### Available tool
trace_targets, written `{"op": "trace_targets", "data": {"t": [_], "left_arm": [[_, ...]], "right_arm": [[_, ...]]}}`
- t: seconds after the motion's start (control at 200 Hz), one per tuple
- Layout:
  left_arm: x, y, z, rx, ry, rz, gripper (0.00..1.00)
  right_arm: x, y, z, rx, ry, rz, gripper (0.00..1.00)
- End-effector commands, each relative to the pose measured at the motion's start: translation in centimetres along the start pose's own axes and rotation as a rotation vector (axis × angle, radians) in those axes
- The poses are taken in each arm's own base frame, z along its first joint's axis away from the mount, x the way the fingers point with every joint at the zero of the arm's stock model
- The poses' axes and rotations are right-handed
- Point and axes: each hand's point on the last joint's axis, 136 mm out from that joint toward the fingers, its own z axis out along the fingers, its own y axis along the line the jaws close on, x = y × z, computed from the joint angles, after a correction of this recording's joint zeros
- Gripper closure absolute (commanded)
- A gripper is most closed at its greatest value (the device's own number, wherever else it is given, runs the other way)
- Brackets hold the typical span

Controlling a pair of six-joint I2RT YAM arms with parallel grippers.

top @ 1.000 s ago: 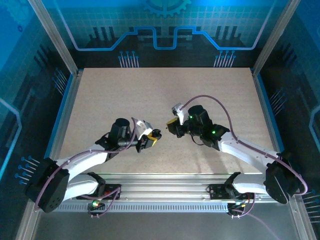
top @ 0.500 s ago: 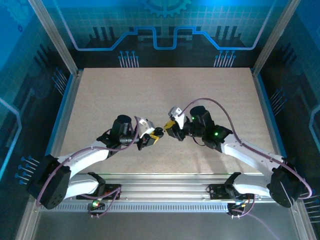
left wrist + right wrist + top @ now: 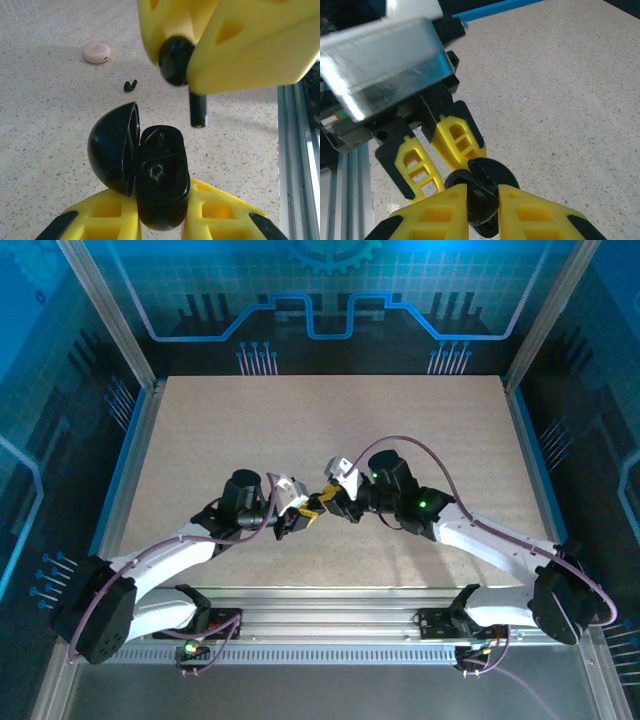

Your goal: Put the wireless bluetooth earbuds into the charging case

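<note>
The table (image 3: 300, 430) under me was a flat board, pale beige with fine dark speckles, and an aluminium rail (image 3: 330, 605) ran along its near edge. From my left wrist I saw 2 small things lying directly on that surface. 1 was a tiny black earbud (image 3: 130, 85), lying loose on the speckled top. The other was a round, pale pink disc (image 3: 96, 52), sitting flat just beyond the earbud and to its left. The 2 lay near each other without touching.
</note>
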Motion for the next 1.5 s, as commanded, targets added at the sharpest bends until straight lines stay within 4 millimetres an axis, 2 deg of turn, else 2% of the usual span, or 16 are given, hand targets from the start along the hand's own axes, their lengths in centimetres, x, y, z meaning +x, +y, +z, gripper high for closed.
{"op": "trace_targets", "data": {"t": [0.0, 0.35, 0.725, 1.496], "left_arm": [[-2.1, -0.9, -0.5, 0.032, -0.052, 0.064, 0.92], [-2.0, -0.9, -0.6, 0.028, -0.057, 0.064, 0.92], [-1.8, -0.7, -0.5, 0.016, -0.045, 0.06, 0.92], [-2.7, -0.9, -0.9, 0.019, -0.071, 0.071, 0.92]], "right_arm": [[-1.1, 0.1, 0.5, -0.002, -0.023, -0.023, 0.81], [-1.2, 0.8, 1.1, -0.029, -0.032, -0.018, 0.82], [-3.1, 1.1, -0.8, -0.014, -0.095, -0.041, 0.81], [-1.3, 1.2, 1.2, -0.019, -0.022, -0.046, 0.81]]}}
